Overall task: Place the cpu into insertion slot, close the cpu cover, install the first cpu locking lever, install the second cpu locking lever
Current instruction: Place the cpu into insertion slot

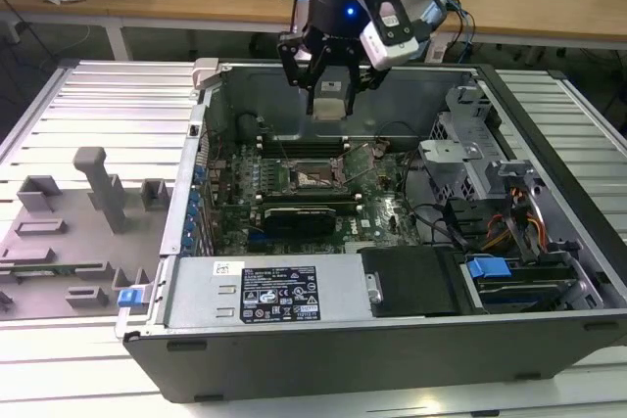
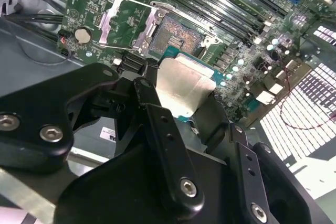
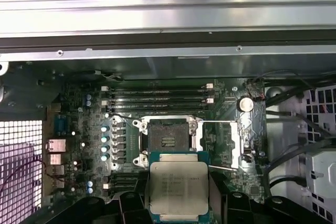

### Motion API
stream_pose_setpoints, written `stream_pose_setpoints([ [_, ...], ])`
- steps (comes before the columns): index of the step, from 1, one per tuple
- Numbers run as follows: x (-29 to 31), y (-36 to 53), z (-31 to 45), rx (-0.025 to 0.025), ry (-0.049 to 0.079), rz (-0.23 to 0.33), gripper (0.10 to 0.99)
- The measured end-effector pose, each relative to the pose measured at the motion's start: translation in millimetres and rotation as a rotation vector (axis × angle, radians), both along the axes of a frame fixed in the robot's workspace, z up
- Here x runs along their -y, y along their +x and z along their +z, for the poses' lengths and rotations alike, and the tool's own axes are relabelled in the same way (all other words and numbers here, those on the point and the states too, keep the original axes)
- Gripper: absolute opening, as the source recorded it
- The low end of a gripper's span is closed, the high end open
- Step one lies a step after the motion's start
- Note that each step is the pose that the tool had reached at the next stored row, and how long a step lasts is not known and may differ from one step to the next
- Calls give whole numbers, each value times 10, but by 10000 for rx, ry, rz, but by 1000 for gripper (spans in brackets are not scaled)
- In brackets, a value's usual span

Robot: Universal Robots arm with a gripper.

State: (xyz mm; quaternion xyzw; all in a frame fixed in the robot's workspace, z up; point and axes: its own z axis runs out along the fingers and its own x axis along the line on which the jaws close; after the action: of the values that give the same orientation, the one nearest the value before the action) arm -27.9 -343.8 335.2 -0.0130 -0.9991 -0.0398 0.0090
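My gripper point(image 1: 330, 101) hangs above the open computer case, shut on the cpu point(image 1: 331, 93), a flat square chip with a silver-grey top. In both wrist views the cpu point(image 3: 178, 184) point(image 2: 184, 85) sits between the black fingers point(image 2: 153, 109), held level and well above the motherboard. The insertion slot point(image 1: 315, 176) point(image 3: 169, 139) point(image 2: 176, 37) lies open below it, with nothing in its dark pin field. The cpu cover point(image 3: 220, 142) point(image 2: 125, 22) is swung open beside the slot. A thin lever wire point(image 3: 223, 168) runs along the cover's edge.
The case walls point(image 1: 294, 291) surround the board. A long black card point(image 1: 306, 210) lies just in front of the slot, and memory slots point(image 3: 157, 95) lie behind it. A drive cage point(image 1: 460, 159) and cables stand on the exterior view's right, grey fixtures point(image 1: 98, 193) on its left.
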Motion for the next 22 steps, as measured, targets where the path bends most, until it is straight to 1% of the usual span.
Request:
stream_pose_setpoints([
  [2,-23,-3,-54,1,-10,-7,537],
  [3,-34,-6,-95,1,-25,-55,537],
  [5,-35,-13,-158,0,-37,-377,537],
  [7,-35,-12,-177,0,-37,-612,537],
  [12,-35,-13,-216,-2,-37,-1573,537],
  [14,-35,-13,-237,-3,-37,-2229,537],
  [22,-35,-13,-289,-7,-37,-3809,537],
])
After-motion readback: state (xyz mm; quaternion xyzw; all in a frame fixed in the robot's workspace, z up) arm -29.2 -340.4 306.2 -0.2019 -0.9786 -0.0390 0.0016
